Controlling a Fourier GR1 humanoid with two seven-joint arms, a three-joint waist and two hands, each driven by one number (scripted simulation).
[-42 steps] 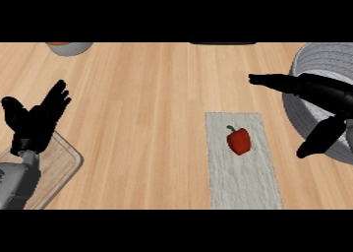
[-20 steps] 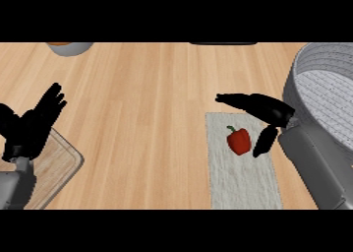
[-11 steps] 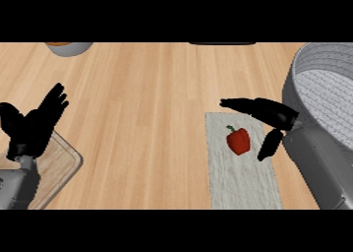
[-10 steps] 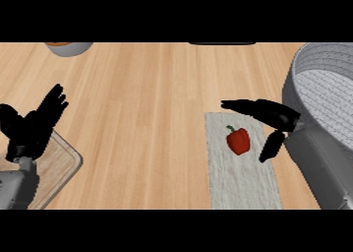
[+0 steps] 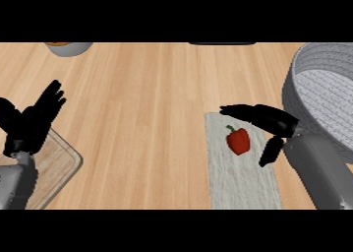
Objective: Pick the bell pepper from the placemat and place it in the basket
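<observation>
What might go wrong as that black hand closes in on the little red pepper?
The right hand is open around the pepper, fingers above it and thumb beside it, not yet holding it. The pepper is small and rounded, so it may slip out or roll across the placemat as the fingers close. The basket sits close on the right, and its wall looks tall, so the arm might bump it on the lift.

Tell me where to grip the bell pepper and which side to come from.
Take the bell pepper across its red body, below the stem. It lies on the placemat, stem toward the far edge. Come from its right, where the open right hand already brackets it.
</observation>
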